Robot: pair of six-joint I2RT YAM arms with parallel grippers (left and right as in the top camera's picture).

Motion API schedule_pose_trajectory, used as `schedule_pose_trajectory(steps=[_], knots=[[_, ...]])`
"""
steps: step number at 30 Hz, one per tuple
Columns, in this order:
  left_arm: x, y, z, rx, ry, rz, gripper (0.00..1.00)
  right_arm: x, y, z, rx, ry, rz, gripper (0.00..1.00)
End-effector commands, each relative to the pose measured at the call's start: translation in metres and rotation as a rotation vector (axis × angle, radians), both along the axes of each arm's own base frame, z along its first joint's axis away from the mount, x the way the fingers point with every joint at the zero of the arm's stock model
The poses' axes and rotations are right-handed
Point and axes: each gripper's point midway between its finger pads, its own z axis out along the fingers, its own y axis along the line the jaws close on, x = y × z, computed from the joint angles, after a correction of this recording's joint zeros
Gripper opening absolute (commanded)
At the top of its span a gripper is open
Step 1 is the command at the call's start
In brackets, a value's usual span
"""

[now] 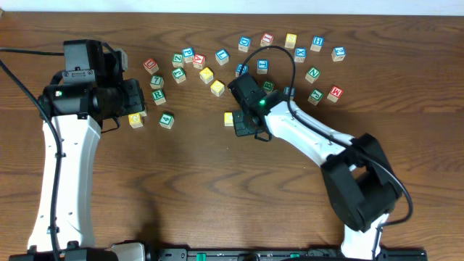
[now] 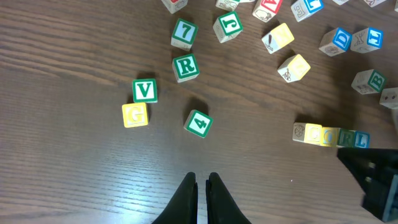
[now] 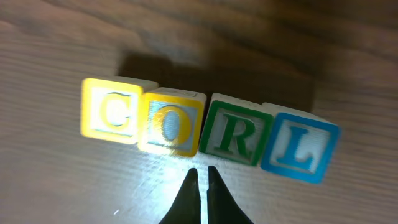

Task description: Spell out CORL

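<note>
You get the C block (image 3: 112,111), O block (image 3: 171,122), R block (image 3: 235,132) and L block (image 3: 300,144) in one touching row on the surface (image 3: 56,186), reading CORL in the right wrist view. Right pincer (image 3: 201,172) sits just beside the row at the O/R seam, fingers pressed together, holding nothing. Left pincer (image 2: 201,178) likewise closed and empty, high above the table, well apart from the row.
</note>
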Motion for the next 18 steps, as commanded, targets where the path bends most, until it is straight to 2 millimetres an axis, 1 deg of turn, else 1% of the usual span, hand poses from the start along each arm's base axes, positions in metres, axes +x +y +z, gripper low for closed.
schedule_pose_trajectory(steps=[1, 2, 4, 6, 8, 11, 13, 18], knots=[[0.001, 0.002, -0.002, 0.008, 0.007, -0.002, 0.08, 0.012, -0.011, 0.043, 0.046, -0.084, -0.042, 0.01], [0.001, 0.002, -0.002, 0.008, 0.007, -0.002, 0.08, 0.012, -0.015, 0.046, 0.047, -0.085, -0.052, 0.01], [0.001, 0.002, -0.002, 0.008, 0.007, -0.002, 0.08, 0.012, -0.024, 0.046, 0.040, -0.069, -0.079, 0.01], [0.001, 0.002, -0.002, 0.008, 0.007, -0.002, 0.08, 0.007, -0.034, 0.040, 0.023, -0.027, -0.110, 0.01], [0.001, 0.002, -0.002, 0.009, 0.007, -0.002, 0.08, 0.002, -0.039, 0.034, 0.008, 0.007, -0.113, 0.01], [0.001, 0.002, -0.002, 0.009, 0.007, -0.003, 0.08, -0.006, -0.041, 0.025, -0.007, 0.054, -0.109, 0.01], [0.001, 0.002, -0.002, 0.008, 0.007, -0.002, 0.08, -0.011, -0.038, 0.018, -0.009, 0.081, -0.100, 0.01], [0.001, 0.002, -0.002, 0.009, 0.008, -0.002, 0.08, -0.016, -0.036, 0.003, -0.022, 0.120, -0.105, 0.01]])
